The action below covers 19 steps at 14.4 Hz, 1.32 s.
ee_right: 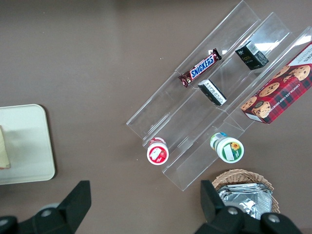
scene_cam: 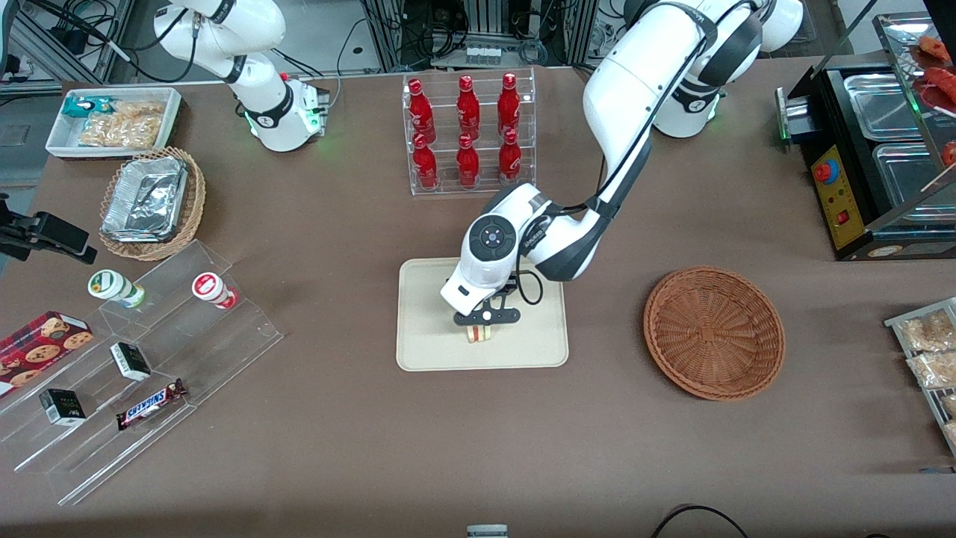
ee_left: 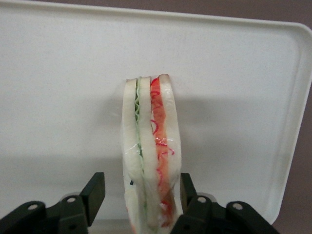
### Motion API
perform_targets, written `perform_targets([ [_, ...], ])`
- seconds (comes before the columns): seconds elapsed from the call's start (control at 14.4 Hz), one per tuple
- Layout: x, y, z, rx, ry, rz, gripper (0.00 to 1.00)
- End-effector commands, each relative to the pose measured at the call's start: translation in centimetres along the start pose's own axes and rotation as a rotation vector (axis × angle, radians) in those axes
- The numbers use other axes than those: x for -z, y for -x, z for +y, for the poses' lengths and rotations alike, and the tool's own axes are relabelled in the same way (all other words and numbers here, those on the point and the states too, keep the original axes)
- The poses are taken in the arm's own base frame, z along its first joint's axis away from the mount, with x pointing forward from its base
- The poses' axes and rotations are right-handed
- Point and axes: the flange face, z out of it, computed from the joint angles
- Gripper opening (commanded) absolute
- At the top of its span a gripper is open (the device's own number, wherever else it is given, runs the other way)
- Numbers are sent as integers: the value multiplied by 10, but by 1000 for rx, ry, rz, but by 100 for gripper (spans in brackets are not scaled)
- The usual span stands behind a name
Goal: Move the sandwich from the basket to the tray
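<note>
The sandwich (scene_cam: 479,333) stands on its edge on the cream tray (scene_cam: 418,347), near the tray's middle. In the left wrist view the sandwich (ee_left: 151,146) shows white bread with green and red layers, on the tray (ee_left: 58,73). My left gripper (scene_cam: 481,326) is low over the tray, straddling the sandwich. In the wrist view the gripper (ee_left: 142,184) is open: one finger (ee_left: 95,190) stands clear of the bread, the other is right beside it. The reddish-brown basket (scene_cam: 713,332) lies empty toward the working arm's end. The right wrist view shows the tray (ee_right: 24,141) and a sliver of the sandwich (ee_right: 4,148).
A clear rack of red bottles (scene_cam: 468,134) stands farther from the camera than the tray. A clear stepped shelf with snacks (scene_cam: 142,359), a tan basket of foil trays (scene_cam: 149,202) and a white bin (scene_cam: 112,119) lie toward the parked arm's end. A black appliance (scene_cam: 881,149) and bagged snacks (scene_cam: 926,351) lie toward the working arm's end.
</note>
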Motion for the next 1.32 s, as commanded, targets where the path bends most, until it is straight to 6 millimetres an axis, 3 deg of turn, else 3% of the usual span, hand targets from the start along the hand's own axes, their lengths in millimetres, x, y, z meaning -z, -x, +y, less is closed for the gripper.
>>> perform_targets([
  [0.0, 57, 3, -7, 17, -41, 17, 100],
  [0.21, 119, -7, -41, 82, -104, 30, 100],
  [0.49, 185, -33, -128, 234, -199, -37, 100],
  [0.9, 234, -70, -263, 225, -197, -115, 100],
  [1.25, 263, -62, -347, 122, -164, -143, 100],
])
